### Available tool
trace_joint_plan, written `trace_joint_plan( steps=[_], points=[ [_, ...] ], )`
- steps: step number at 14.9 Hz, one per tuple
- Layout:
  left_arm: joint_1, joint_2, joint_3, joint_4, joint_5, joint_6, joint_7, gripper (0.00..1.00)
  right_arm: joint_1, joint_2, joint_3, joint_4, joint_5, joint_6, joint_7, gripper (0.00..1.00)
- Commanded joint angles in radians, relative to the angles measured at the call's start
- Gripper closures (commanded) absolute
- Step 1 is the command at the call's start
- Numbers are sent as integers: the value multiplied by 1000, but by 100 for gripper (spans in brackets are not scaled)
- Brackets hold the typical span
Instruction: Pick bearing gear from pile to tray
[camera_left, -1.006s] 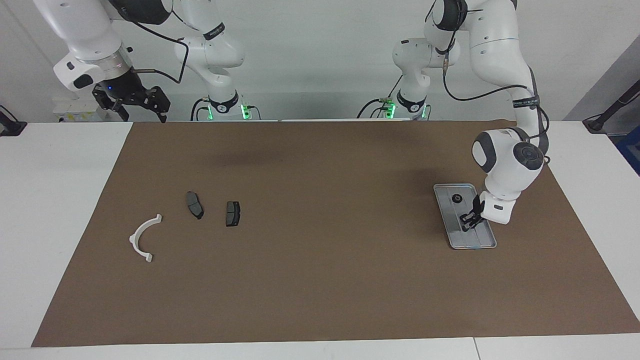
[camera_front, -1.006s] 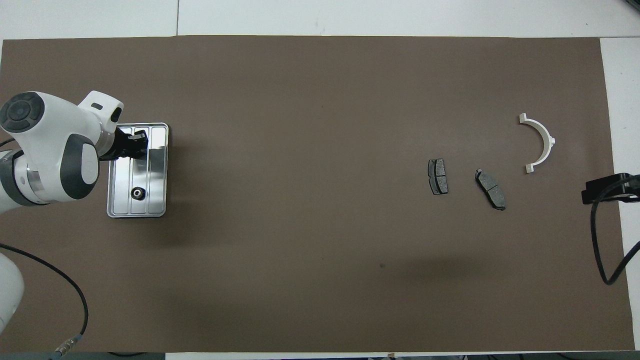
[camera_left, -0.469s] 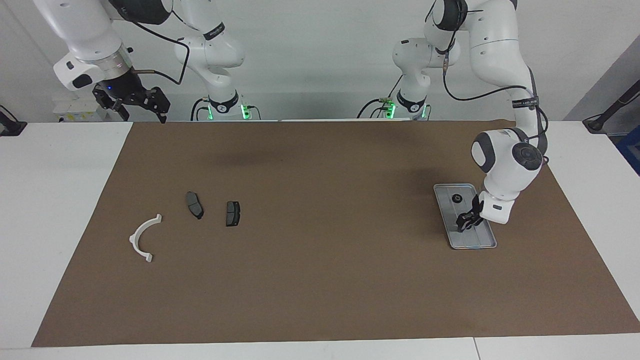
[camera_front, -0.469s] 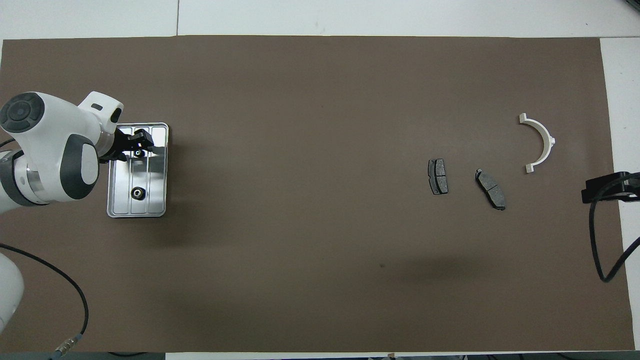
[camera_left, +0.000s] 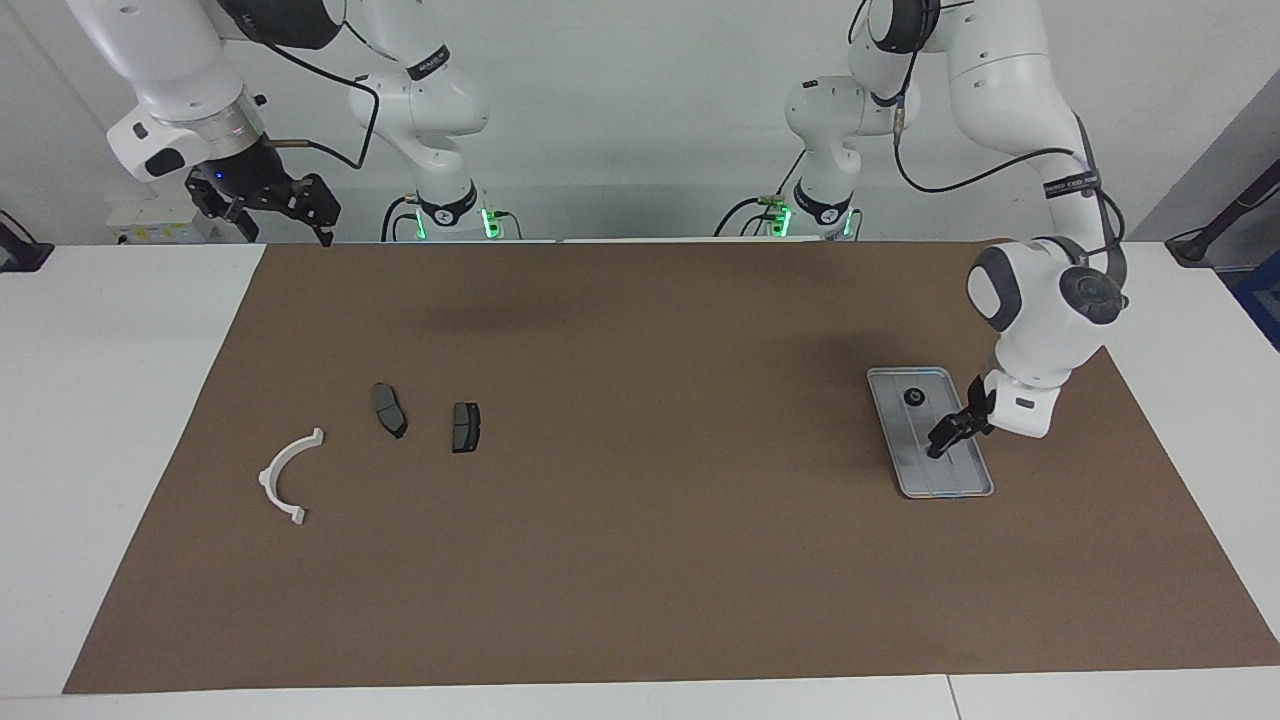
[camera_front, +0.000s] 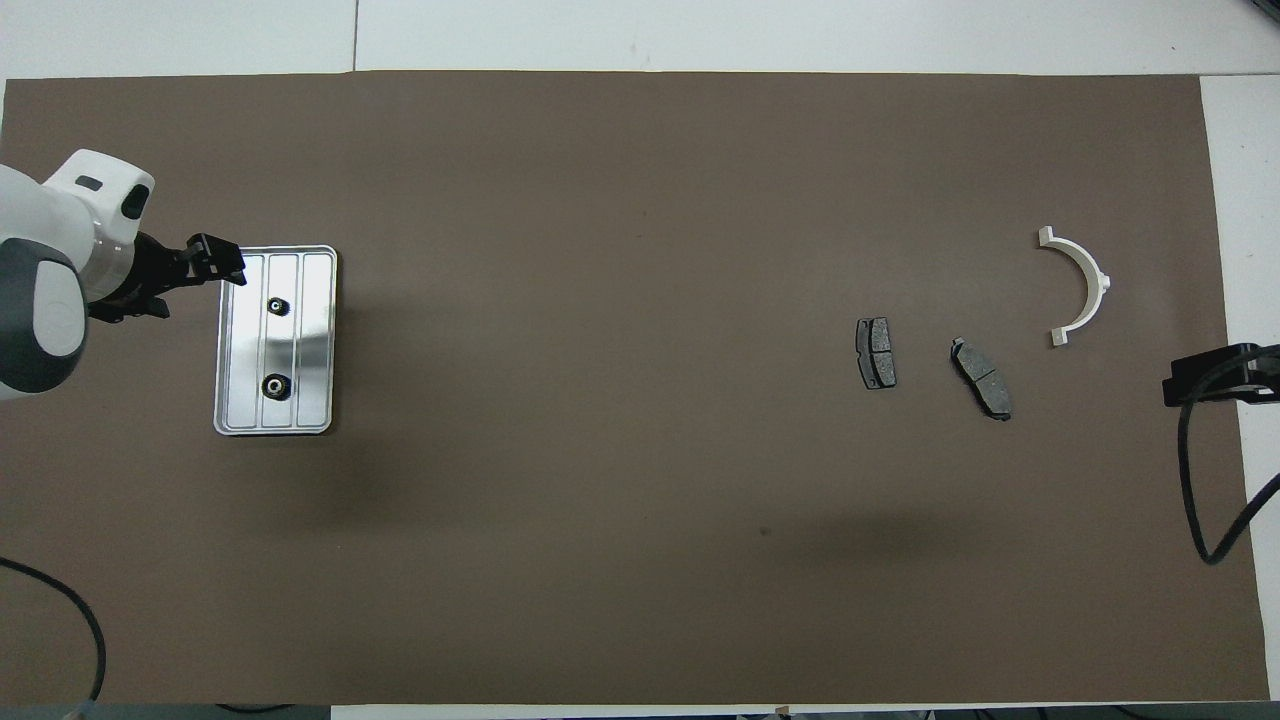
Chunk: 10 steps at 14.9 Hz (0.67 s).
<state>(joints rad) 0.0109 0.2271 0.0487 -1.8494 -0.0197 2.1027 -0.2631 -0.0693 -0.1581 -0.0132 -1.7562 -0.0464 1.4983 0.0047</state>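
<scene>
The silver-grey metal tray (camera_front: 320, 340) lies flat on the brown mat (camera_left: 640, 560) toward the left arm's end of the table, its ridges running lengthwise. Two small black bearing gears rest inside it, well apart along its length: one gear (camera_front: 275, 386) nearer to the robots, the second gear (camera_front: 276, 305) farther from them; in the facing view only the nearer one (camera_left: 912, 397) can be made out, the other being hidden by the gripper. The left gripper (camera_left: 948, 434) hangs low over the tray's outer long edge, fingers apart and holding nothing; the overhead view places it (camera_front: 190, 275) at the tray's corner, clear of both gears. Toward the right arm's end of the table lie the rest of the loose parts: two dark grey brake pads, one (camera_left: 465, 427) beside the other (camera_left: 389, 410), and a white half-ring bracket (camera_left: 285, 476) farther from the robots than both pads. None of these parts touches another. The right gripper (camera_left: 268, 205) waits raised in the air above the mat's side edge at the right arm's end, about midway along it, jaws spread and empty; only its dark tip (camera_front: 1215, 374) enters the overhead view.
</scene>
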Motion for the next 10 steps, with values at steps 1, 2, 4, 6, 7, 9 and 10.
trace_joint_plan(
  steps=[1, 2, 4, 6, 7, 9, 10],
  points=[
    [7, -115, -9, -19, 17, -114, 7, 0, -7, -20, 2, -29, 3, 34, -26, 0],
    [7, -136, -9, -7, 17, -165, 7, 0, -7, -20, 2, -29, 3, 34, -38, 0],
    [3, -156, -10, 50, 18, -289, 7, 0, -9, -20, 2, -29, 2, 39, -57, 0],
    [0, -208, -10, 71, 18, -349, 10, 0, -9, -20, 1, -29, 2, 42, -80, 0],
    [1, -239, -9, 70, 18, -374, 13, 0, -9, -20, 1, -29, 2, 42, -81, 0],
    [6, -250, -6, 73, 18, -453, 63, 0, -9, -20, 1, -29, 2, 42, -81, 0],
    [9, -250, -4, 81, 6, -458, 62, 0, -10, -20, 1, -29, 2, 42, -81, 0]
  ],
)
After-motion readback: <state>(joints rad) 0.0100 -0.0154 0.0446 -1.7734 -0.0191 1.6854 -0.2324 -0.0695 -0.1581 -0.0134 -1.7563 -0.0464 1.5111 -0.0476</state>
